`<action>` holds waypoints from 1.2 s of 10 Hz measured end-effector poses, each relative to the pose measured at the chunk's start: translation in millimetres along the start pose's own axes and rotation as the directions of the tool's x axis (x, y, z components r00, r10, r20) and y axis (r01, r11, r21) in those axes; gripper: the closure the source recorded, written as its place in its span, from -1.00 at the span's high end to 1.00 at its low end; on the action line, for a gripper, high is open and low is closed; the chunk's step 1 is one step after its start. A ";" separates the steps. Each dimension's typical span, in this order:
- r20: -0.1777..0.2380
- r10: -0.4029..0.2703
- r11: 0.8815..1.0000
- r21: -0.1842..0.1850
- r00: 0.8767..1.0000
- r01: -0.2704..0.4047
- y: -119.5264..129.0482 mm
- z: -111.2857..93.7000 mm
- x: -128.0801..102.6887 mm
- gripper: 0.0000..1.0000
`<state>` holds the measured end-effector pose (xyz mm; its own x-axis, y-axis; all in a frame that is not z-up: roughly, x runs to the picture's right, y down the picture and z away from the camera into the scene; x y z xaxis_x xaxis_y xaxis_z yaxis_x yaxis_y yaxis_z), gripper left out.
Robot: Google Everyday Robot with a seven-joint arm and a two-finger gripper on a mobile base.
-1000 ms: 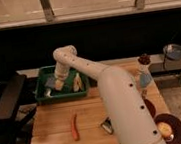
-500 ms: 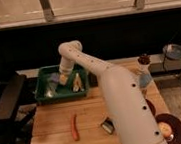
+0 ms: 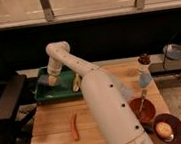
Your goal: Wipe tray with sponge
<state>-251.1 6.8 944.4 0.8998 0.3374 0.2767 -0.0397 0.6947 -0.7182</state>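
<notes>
The green tray (image 3: 46, 95) sits at the back left of the wooden table. My arm reaches over from the right and bends down into it. The gripper (image 3: 52, 78) points down inside the left half of the tray. It is shut on the sponge (image 3: 51, 81), a small pale blue-grey block held above the tray floor. A pale yellow elongated item (image 3: 77, 83) lies in the right end of the tray, apart from the sponge.
An orange carrot-like stick (image 3: 74, 126) lies on the table (image 3: 53, 137) in front of the tray. Two round brown bowls (image 3: 142, 110) (image 3: 170, 128) stand at the right, one holding a yellowish item. A bottle (image 3: 144, 71) stands behind them. A black chair (image 3: 8, 106) is at the left.
The gripper and sponge moved to the left inside the tray. The other things have not moved.
</notes>
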 end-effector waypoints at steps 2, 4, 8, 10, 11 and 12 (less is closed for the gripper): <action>0.000 -0.004 1.000 -0.021 1.000 0.004 8.4 9.7 4.2 -1.00; -0.004 0.019 0.999 -0.026 1.000 -0.019 14.8 10.2 18.8 -1.00; -0.034 0.104 0.995 0.003 0.994 -0.104 16.8 -12.9 73.9 -1.00; -0.046 0.126 0.992 0.028 0.991 -0.125 1.7 -22.2 76.4 -1.00; -0.049 0.121 0.992 0.027 0.991 -0.120 -6.7 -23.1 71.4 -1.00; -0.042 0.115 0.993 0.029 0.993 -0.113 -13.4 -22.4 64.3 -1.00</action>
<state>-182.9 5.0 957.5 0.9067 0.3879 0.1655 -0.1541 0.6701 -0.7261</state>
